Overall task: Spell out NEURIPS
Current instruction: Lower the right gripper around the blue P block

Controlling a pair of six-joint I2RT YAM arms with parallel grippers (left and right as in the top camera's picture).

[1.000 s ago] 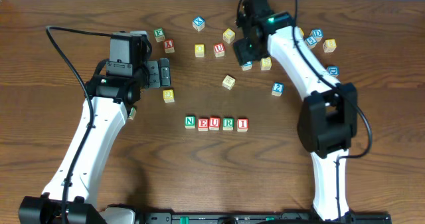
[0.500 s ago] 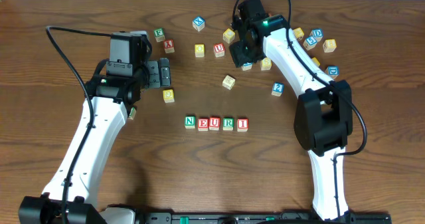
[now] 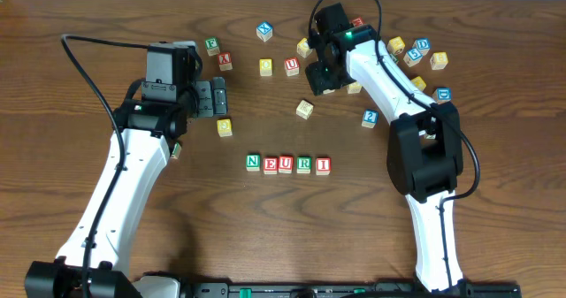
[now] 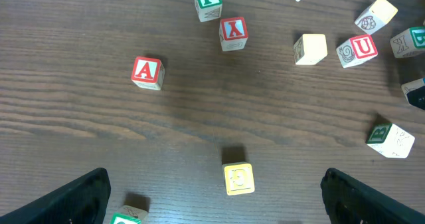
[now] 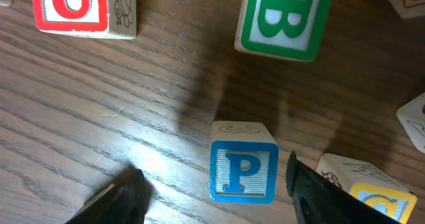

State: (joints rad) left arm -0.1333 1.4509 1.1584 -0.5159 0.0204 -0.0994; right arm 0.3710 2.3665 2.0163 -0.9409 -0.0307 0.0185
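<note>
1. Only the overhead view gives me the row (image 3: 278,164), in the lower middle of the frame. It reads green N (image 3: 253,163), red E (image 3: 270,164), red U (image 3: 286,164), green R (image 3: 303,164), red I (image 3: 323,164), side by side on the table (image 3: 495,227). Neither wrist view shows it.
2. From overhead, the right gripper (image 3: 321,80) sits in the upper middle of the frame among loose cubes, and its body hides whatever lies under it.
3. The right wrist view fills that gap. The blue P cube (image 5: 243,171) lies letter-up at the lower middle, between the fingers (image 5: 319,197).
4. The right gripper (image 5: 214,184) is released, not grasping. The finger at lower left stands well clear of the P, and the one at lower right is just beside its edge. I cannot tell whether that one touches.
5. Also in that view are a green B cube (image 5: 282,21) at the top and a spare U cube (image 5: 73,8) in the upper left.
6. The left gripper (image 3: 218,97) is left of centre overhead. Its wrist view shows the claw (image 4: 216,197) spread wide and grasping nothing, with a finger in each lower corner.
7. Between those fingers a yellow-faced cube (image 4: 238,178) rests on the table – I cannot read its letter. The red A cube (image 4: 147,72) lies up and to the left of it, and a green F cube (image 4: 208,1) is at the top edge.
</note>
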